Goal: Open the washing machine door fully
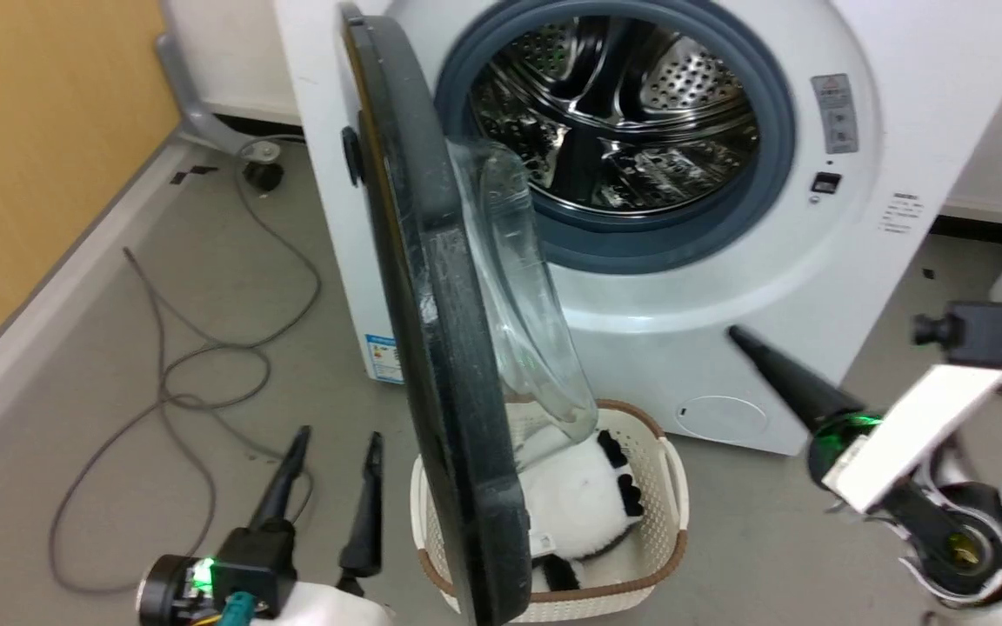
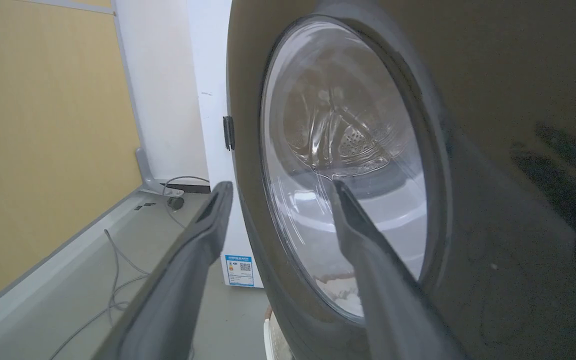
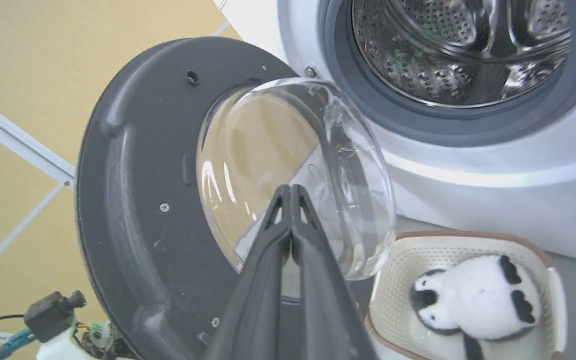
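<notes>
While the washing machine door (image 1: 431, 348) hangs half open, it stands just right of the left gripper (image 1: 338, 433), jaws spread and empty, and left of the right gripper (image 1: 740, 341), jaws clenched on nothing.

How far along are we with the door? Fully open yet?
Done: the door is unlatched and stands out roughly square to the washing machine, drum exposed. In hand: nothing is gripped. The left gripper is open beside the door's outer face, and the right gripper is shut, clear of the inner side. Left: probably swinging the door further back on its hinge.
</notes>
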Motion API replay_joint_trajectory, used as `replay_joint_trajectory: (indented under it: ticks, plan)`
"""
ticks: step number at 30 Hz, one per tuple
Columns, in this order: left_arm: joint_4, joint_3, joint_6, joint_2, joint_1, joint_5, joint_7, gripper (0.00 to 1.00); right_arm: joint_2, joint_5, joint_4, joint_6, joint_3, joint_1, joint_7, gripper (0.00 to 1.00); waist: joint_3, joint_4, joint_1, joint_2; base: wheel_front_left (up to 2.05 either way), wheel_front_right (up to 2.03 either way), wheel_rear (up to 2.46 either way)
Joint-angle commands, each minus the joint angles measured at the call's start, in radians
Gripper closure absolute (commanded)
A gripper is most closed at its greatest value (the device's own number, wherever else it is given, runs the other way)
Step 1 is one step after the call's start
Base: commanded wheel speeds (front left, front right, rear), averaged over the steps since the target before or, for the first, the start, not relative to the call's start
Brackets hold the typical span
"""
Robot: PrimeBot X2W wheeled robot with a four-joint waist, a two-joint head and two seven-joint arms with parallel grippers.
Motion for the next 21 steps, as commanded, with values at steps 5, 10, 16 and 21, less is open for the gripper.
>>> replay_joint_trajectory:
  ticks: [5,10,16,21]
  plan:
    - [-0.009,0.027,-0.01,0.01,0.007,0.001,-0.005,0.0,-0.143,-0.259,-0.043,0.001,0.061,0.044,-0.234,1.0,-0.004,-0.044,0.0001,0.0,0.0,0.0,0.0]
    - [-0.012,0.043,-0.013,0.008,0.018,0.001,-0.005,0.0,-0.161,-0.47,-0.01,0.001,0.003,0.114,-0.46,1.0,-0.01,-0.065,0.0001,0.0,0.0,0.0,0.0]
    - [-0.024,0.055,-0.017,0.005,0.04,-0.005,-0.005,0.0,-0.074,-0.601,-0.02,0.001,-0.125,0.25,-0.6,1.0,-0.008,-0.09,0.0001,0.0,0.0,0.0,0.0]
    - [-0.017,0.054,-0.025,0.002,0.049,-0.005,-0.005,0.0,0.037,-0.69,-0.027,0.001,-0.21,0.353,-0.625,1.0,-0.005,-0.1,0.0001,0.0,0.0,0.0,0.0]
